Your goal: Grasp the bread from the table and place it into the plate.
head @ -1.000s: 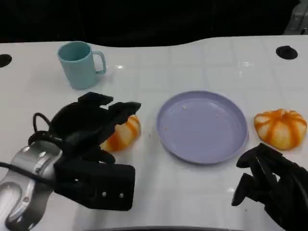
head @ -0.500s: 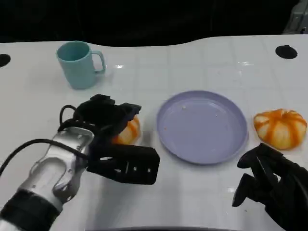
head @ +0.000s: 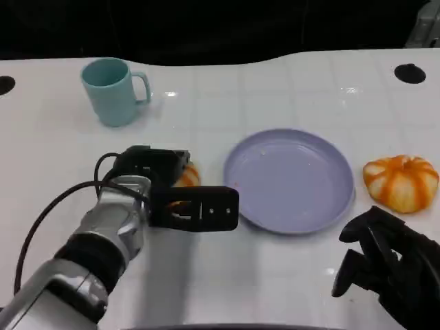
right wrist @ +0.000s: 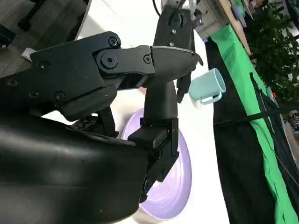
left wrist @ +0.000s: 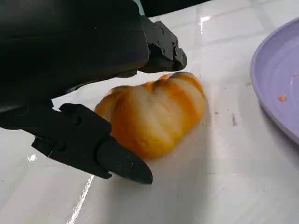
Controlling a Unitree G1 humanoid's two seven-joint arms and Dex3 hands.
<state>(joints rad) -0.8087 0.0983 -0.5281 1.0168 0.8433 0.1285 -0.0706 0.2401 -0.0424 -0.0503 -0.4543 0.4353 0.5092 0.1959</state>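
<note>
I see the left hand (head: 161, 185) down over the near bread (head: 187, 176), a rounded, glossy bun striped orange and cream, lying on the white tabletop (head: 289, 82) just left of the plate (head: 289, 180). In the left wrist view the matte black fingers (left wrist: 100, 149) bracket the bun on both sides; I think they touch its crust, but a firm grip I cannot confirm. The plate is smooth lilac plastic, round with a shallow raised rim, a few crumbs inside. A second striped bun (head: 401, 181) sits just right of the plate. A pale teal mug (head: 112, 91) stands upright well behind. My right hand (head: 385, 265) hovers above the table at the near edge, fingers loosely curled, holding nothing.
</note>
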